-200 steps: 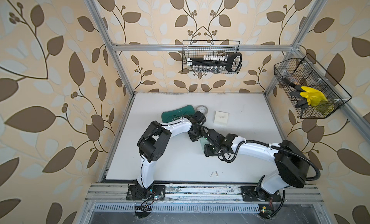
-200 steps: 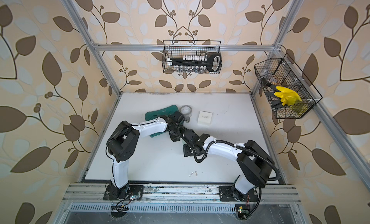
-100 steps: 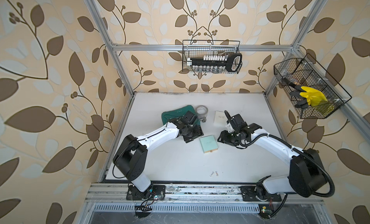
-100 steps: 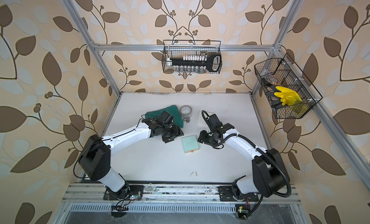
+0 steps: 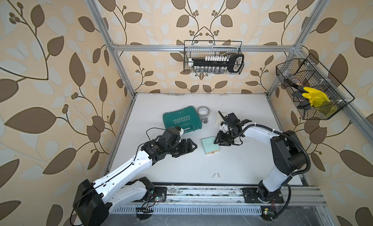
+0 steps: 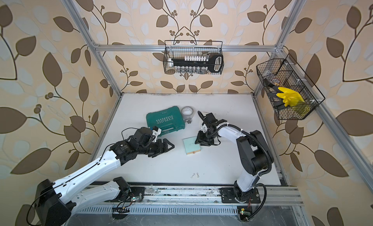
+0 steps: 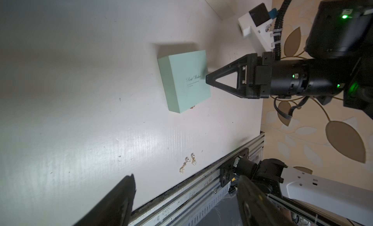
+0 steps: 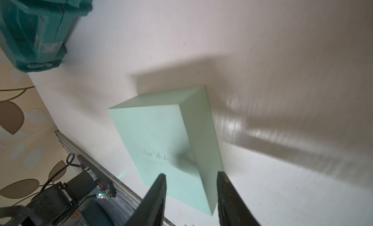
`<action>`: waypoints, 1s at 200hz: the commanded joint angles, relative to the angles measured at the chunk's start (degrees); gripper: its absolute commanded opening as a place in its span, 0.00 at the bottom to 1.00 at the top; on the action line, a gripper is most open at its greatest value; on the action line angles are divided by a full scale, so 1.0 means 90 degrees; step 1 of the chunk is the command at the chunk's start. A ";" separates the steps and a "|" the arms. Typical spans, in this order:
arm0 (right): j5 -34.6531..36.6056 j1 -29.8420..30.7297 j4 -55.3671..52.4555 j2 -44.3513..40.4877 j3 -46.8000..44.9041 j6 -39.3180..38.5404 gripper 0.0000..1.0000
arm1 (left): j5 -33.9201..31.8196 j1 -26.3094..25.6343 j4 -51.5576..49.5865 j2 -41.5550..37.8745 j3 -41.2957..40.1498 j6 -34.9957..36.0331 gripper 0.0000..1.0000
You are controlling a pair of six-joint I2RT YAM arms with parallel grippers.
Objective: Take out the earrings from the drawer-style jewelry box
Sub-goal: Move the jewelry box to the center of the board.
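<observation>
The right gripper (image 8: pixel 190 179) is hanging at the mint drawer-style jewelry box (image 8: pixel 157 138). Its jaws are standing partly apart and straddling one top edge: one finger is sitting over the lettered lid, the other just outside the side wall. I cannot tell whether either is touching the cardboard. The left gripper (image 7: pixel 185 178) is hovering near the box's opposite side, spread wide and holding nothing. The drawer is looking shut, with only its small pull tab (image 7: pixel 193 107) peeking out. A pair of earrings (image 7: pixel 188 164) is lying on the white table (image 7: pixel 80 93), well apart from the box, on the side the tab is facing.

As I judge it, the main risk is sitting in that straddling pose. Jaws closing there would be pinching a thin wall, which could tip or skid so light a box. Squeezing sleeve and drawer together could be jamming the drawer shut. If the box is not braced, a tug on the tab would likely be dragging the whole box toward the loose earrings, which are small enough to be swept away. The left gripper's broad fingers may also be missing so small a tab and shoving the box instead. Both grippers are working close to one small box, so they could be knocking into each other.
</observation>
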 commanded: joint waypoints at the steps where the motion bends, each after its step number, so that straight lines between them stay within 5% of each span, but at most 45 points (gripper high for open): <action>1: -0.0211 0.0002 -0.0006 0.0146 0.0212 -0.0166 0.39 | -0.0455 -0.0052 -0.0303 -0.0557 -0.0211 0.0065 0.89; 26: -0.0229 0.0106 0.0027 0.0190 0.0174 -0.0141 0.39 | -0.0836 -0.0047 -0.0352 -0.1128 -0.0421 0.0050 0.99; 156: 0.0569 0.1275 0.0070 0.0734 0.0762 0.0559 0.34 | -0.1084 -0.0052 -0.0984 -0.1636 -0.0310 -0.0247 0.99; 200: 0.0673 0.1051 0.0146 0.0322 0.0556 0.0627 0.51 | -0.1054 -0.0052 -0.1070 -0.1718 -0.0303 -0.0222 0.99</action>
